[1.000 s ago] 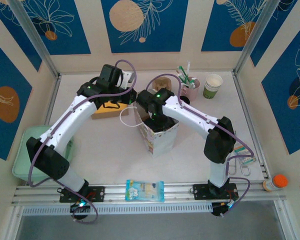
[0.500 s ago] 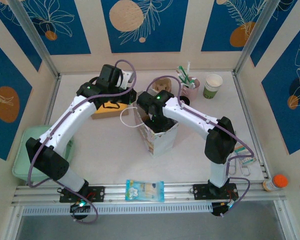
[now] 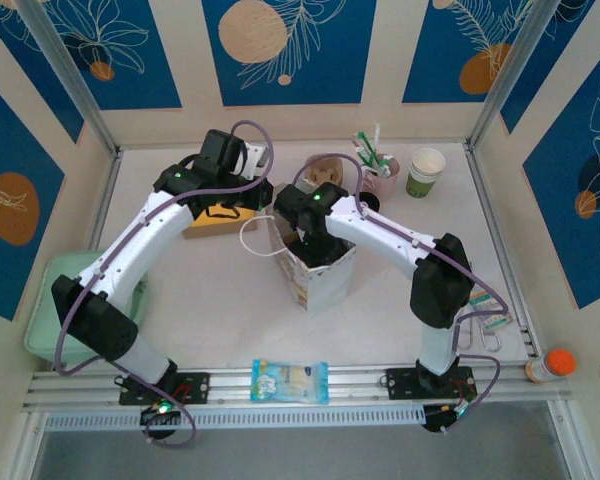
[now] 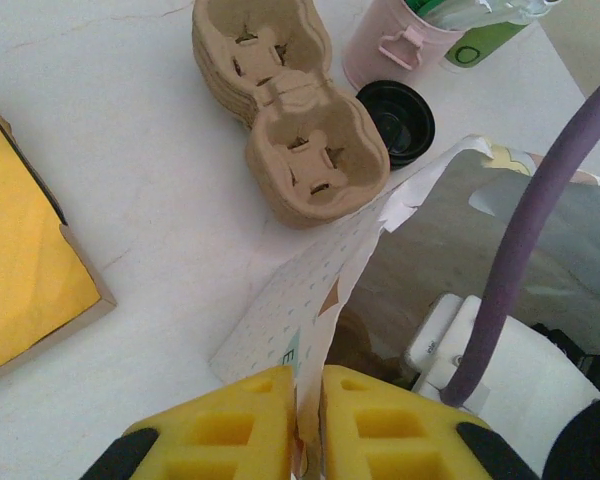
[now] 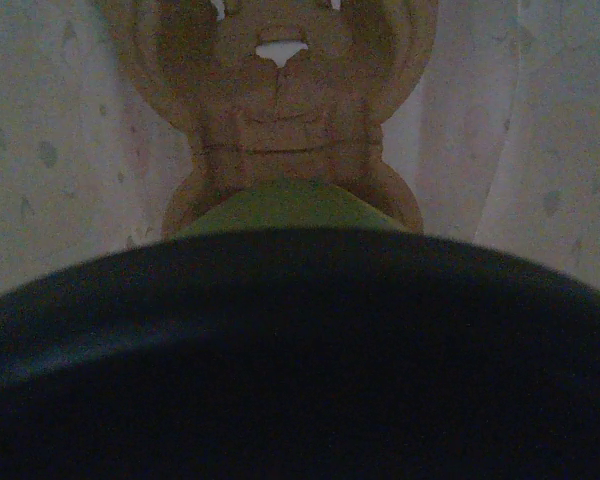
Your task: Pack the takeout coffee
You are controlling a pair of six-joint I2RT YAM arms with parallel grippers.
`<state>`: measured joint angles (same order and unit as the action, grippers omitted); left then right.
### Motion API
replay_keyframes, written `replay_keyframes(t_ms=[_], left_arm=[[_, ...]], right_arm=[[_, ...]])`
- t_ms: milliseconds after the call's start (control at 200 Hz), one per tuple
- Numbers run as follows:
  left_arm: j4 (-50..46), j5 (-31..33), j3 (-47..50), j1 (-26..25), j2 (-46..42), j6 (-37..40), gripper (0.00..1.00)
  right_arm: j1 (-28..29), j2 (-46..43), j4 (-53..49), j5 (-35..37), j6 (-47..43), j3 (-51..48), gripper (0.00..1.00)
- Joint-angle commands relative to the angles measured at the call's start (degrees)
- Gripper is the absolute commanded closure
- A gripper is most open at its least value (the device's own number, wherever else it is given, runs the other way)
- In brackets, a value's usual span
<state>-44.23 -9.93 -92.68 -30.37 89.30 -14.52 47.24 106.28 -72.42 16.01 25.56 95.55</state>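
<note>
**Legible text:** none; no word, number or brand can be read in any view.

**Print seen but not readable:**
- paper bag (image 4: 300, 300): small dotted pattern and a green printed mark at the folded edge, too partial to read.
- yellow box (image 3: 212, 222): a black drawn mark on its top, not lettering that can be made out.
- blue packet (image 3: 290, 380): pale printed graphics, too small.
- takeout coffee cup (image 3: 426, 172): plain green band, with any print too small to tell.

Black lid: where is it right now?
In the left wrist view, the black lid lies on the table between the pulp cup carrier and the pink cup, just beyond the bag.
</note>
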Motion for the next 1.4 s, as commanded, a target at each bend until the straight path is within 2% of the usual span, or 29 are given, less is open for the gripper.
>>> replay_keyframes(t_ms=[0, 1396], left_arm=[[-1.1, 1.0, -1.8, -0.7, -1.2, 0.2, 0.85], [-1.1, 1.7, -2.7, -1.2, -0.9, 0.2, 0.85]], right_arm=[[0.1, -1.9, -0.3, -1.6, 0.6, -0.9, 0.57], [-0.1, -1.5, 0.1, -2.5, 2.0, -5.2, 0.57]])
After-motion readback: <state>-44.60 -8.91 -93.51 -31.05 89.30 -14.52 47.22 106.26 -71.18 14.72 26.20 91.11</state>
